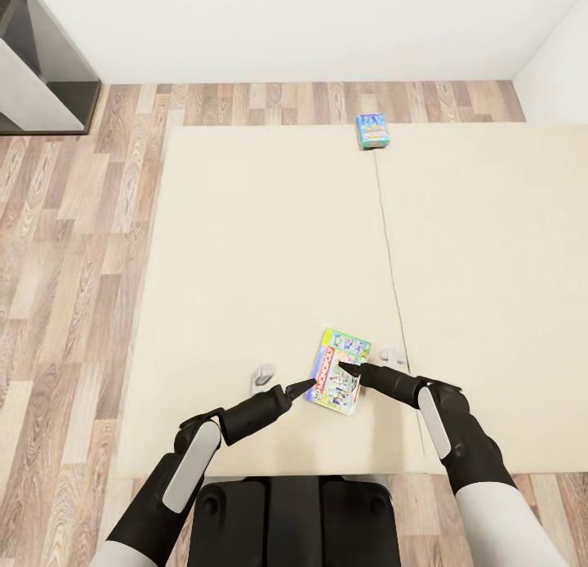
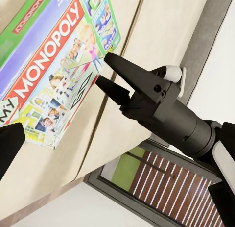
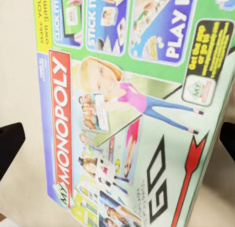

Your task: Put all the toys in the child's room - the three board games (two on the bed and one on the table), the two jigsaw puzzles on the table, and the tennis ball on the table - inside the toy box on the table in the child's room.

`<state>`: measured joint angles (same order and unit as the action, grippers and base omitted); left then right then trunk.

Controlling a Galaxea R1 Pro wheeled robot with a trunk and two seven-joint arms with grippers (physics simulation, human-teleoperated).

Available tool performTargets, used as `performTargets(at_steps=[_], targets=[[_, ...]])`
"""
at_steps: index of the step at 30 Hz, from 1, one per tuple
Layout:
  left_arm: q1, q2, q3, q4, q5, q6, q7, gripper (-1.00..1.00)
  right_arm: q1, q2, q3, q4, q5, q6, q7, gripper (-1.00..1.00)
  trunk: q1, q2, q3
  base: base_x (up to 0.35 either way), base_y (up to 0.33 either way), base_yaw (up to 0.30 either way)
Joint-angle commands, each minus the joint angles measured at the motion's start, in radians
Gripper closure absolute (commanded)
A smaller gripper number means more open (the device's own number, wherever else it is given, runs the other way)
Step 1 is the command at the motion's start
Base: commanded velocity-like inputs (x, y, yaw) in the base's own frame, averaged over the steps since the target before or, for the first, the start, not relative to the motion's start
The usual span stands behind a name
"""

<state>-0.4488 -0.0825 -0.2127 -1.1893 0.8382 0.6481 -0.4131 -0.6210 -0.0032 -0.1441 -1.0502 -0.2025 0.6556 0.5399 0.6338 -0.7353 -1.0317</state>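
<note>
The green-white-red Monopoly board game lies flat on the cream bed, near its front edge. My left gripper points at the box's left side; one of its fingers shows beside the box. My right gripper is at the box's right side, open, its fingers spread wide with the box face between them. A smaller blue board game lies at the bed's far edge. Toy box, table, jigsaw puzzles and tennis ball are out of view.
Wood floor runs left of and behind the bed. A dark grey cabinet stands at the far left against the white wall. A seam splits the mattress. Two small pale fittings on my arms show beside the box.
</note>
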Motion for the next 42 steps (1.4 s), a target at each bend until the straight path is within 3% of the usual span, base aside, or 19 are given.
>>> performTargets(at_steps=[1,21,42], targets=[[0.0,0.0,0.001,0.0,0.005,0.007,0.0,-1.0,0.0,0.0,-0.002,-0.001,-0.005,0.007,0.002,-1.0,0.0,-0.001,-0.001,0.0,0.007,0.0],[0.0,0.0,0.001,0.0,0.005,0.007,0.0,-1.0,0.0,0.0,-0.002,-0.001,-0.005,0.007,0.002,-1.0,0.0,-0.001,-0.001,0.0,0.025,0.0],[-0.001,0.0,0.001,0.0,0.005,0.007,0.0,-1.0,0.0,0.0,-0.002,-0.001,-0.005,0.007,0.002,-1.0,0.0,-0.001,-0.001,0.0,0.25,0.0]])
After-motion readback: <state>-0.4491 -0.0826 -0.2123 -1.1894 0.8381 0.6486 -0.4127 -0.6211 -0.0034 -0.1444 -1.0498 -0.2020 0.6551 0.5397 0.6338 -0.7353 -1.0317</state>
